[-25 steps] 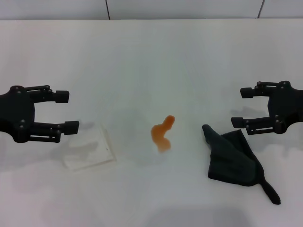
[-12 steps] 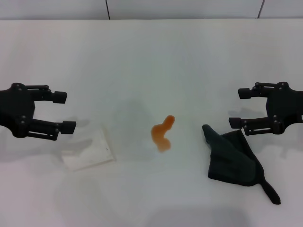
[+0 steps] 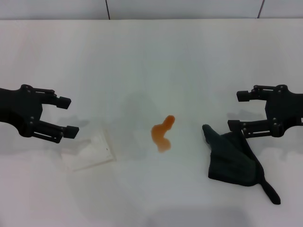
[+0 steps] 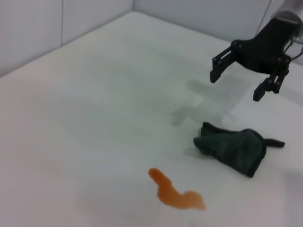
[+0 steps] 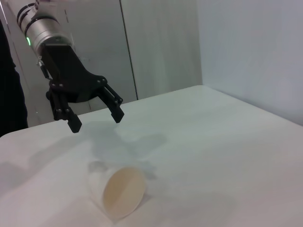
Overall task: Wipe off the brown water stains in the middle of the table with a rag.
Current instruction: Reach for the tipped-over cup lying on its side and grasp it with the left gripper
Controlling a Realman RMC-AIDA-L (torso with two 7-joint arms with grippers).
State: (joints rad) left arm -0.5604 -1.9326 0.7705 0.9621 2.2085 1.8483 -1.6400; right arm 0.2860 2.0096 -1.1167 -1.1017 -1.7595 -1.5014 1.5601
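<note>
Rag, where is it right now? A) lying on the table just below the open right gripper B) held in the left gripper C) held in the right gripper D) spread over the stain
A: the rag lies crumpled on the table, and the right gripper hangs open just above its edge, clear of the brown water stains.

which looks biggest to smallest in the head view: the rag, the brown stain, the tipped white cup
1. rag, the largest dark patch
2. white cup, lying on its side; its faint edges make its extent a little unsure, though it looks near the rag's size
3. brown water stains, clearly smallest
</note>
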